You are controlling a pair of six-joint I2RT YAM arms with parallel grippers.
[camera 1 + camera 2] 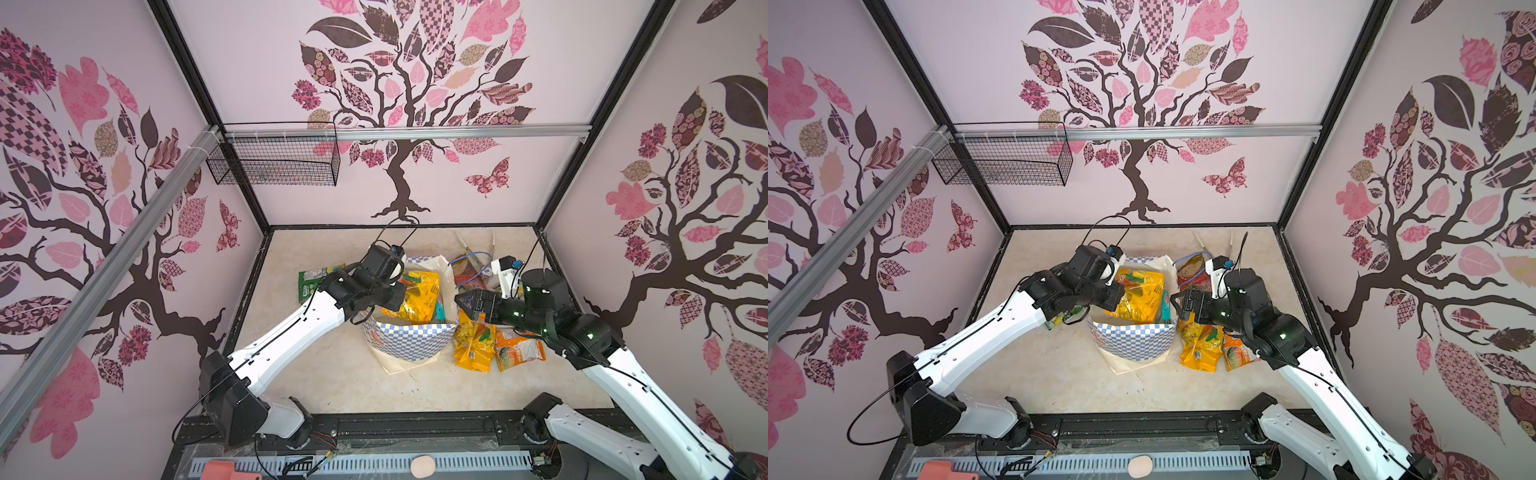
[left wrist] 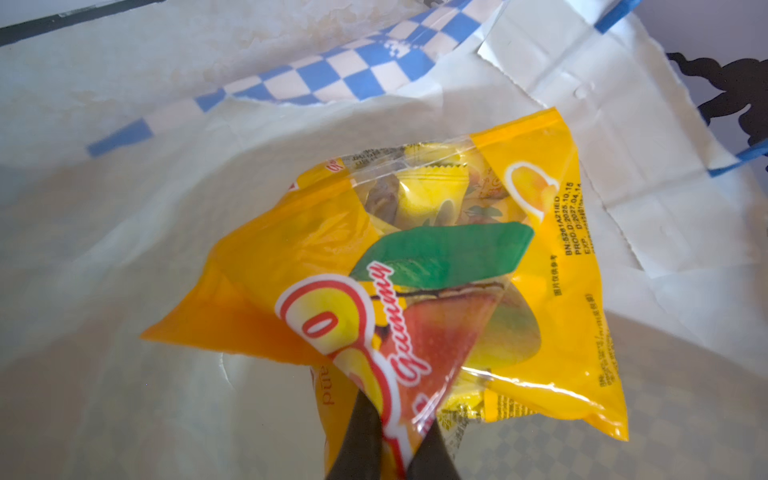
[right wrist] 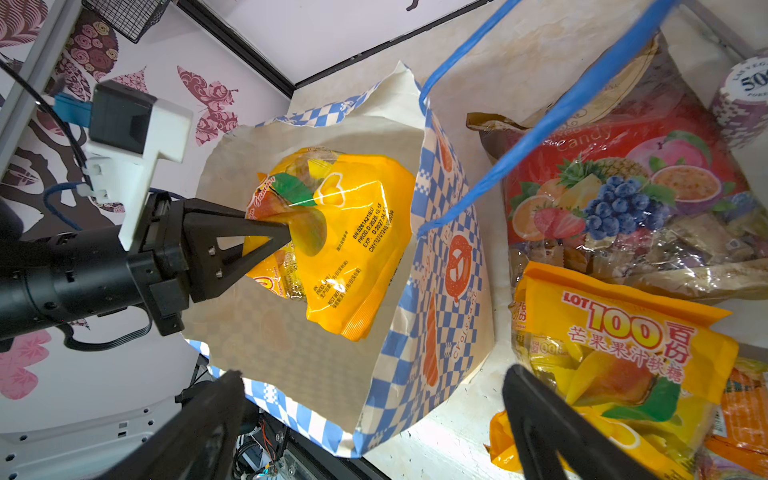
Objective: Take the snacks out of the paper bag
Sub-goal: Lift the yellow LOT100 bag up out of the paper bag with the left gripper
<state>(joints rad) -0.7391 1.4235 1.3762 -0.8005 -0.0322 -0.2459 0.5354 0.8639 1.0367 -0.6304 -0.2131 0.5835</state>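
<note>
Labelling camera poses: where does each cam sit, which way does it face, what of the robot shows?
Top views: high above the arm bases, facing down over the table; both arms and the paper bag show in both top views.
Left wrist: on the left arm, looking into the bag at the yellow gummy packet; own shut jaws pinch it.
Right wrist: on the right arm beside the bag, facing its mouth; own open jaws and the left arm show.
Shared: both wrist views show that packet.
</note>
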